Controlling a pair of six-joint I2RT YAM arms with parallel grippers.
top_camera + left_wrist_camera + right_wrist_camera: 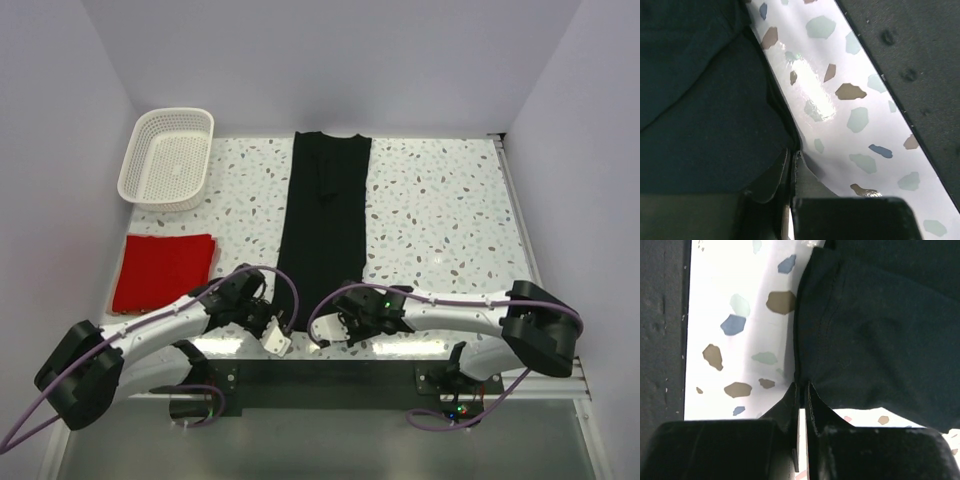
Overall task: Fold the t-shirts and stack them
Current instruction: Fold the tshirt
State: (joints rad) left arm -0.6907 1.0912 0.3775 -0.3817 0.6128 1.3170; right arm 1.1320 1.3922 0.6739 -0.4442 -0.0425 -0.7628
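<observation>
The black t-shirt (325,215) lies as a long narrow strip down the middle of the speckled table (440,220), collar at the far end. My left gripper (262,318) sits at its near left corner. In the left wrist view the left gripper (792,152) is shut, pinching the edge of the black cloth (700,100). My right gripper (345,322) sits at the near right corner. The right wrist view shows it (802,385) shut on the black hem (880,325). The red t-shirt (163,270) rests folded flat at the left, apart from both grippers.
A white lattice basket (130,175) stands at the back left corner, just beyond the red t-shirt. A dark strip (330,385) runs along the table's near edge between the arm bases. Grey walls close in on the left, back and right.
</observation>
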